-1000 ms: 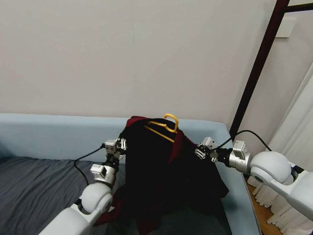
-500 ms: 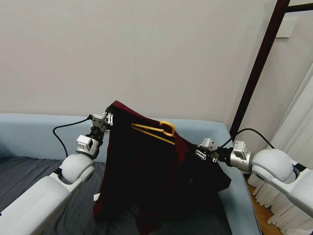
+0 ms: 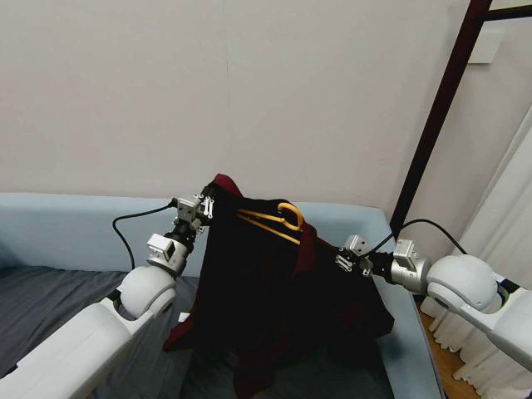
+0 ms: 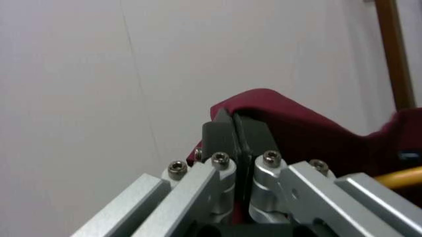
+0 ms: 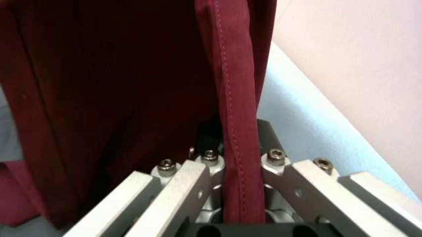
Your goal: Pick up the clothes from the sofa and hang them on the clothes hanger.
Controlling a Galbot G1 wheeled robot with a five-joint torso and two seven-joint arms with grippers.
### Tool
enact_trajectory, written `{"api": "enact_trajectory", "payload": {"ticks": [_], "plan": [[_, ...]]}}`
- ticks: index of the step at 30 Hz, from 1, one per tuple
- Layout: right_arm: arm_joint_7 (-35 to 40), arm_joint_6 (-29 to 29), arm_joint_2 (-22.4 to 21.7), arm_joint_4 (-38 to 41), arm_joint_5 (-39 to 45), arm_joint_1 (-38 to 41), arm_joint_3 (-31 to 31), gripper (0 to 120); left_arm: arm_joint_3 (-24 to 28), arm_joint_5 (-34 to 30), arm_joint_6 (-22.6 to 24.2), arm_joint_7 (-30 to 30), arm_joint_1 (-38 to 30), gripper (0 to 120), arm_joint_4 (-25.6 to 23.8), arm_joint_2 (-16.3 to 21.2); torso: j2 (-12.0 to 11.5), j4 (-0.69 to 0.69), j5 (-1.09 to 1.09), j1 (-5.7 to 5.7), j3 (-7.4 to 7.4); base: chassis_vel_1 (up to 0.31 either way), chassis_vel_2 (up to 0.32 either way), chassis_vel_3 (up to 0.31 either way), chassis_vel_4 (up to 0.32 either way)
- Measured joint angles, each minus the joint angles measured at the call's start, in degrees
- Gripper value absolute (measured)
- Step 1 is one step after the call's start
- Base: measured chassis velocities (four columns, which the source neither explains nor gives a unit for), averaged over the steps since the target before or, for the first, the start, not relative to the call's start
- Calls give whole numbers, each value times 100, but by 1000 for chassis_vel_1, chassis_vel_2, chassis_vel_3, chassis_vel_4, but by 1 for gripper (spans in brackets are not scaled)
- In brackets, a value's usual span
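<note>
A dark red garment (image 3: 266, 291) hangs spread between my two grippers above the sofa (image 3: 75, 220). A yellow hanger (image 3: 281, 218) sits in its upper part, hook up. My left gripper (image 3: 208, 199) is shut on the garment's top left corner; in the left wrist view its fingers (image 4: 221, 133) press together with the red cloth (image 4: 283, 111) just beyond and a bit of the hanger (image 4: 399, 177) at the edge. My right gripper (image 3: 340, 258) is shut on the garment's right edge; a stitched hem (image 5: 234, 98) runs between its fingers (image 5: 267, 133).
The light blue sofa has a dark grey seat cushion (image 3: 58, 324) below the left arm. A dark brown rack pole (image 3: 434, 125) rises at the right, with a white curtain (image 3: 507, 224) beyond it. A plain wall stands behind.
My left gripper lifted the garment's corner up and out to the left, then came back a little to the right. The hanger shifted with the cloth. The right gripper hardly moved.
</note>
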Motion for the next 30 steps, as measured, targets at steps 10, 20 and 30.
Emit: {"api": "enact_trajectory", "payload": {"ticks": [10,20,30], "plan": [[355,-203,79,76,203,62,-112,1,63,378,-235,310,694,0,-186,-333,0,0,0,0,0,0,0,0,0],[393,-92,44,325,740,24,-148,1,239,745,-315,297,832,0,34,-673,0,-1,0,0,0,0,0,0,0],[379,-13,-62,384,888,19,-82,1,59,986,-324,-132,1336,25,-131,-531,0,0,-1,0,0,0,0,0,0]]}}
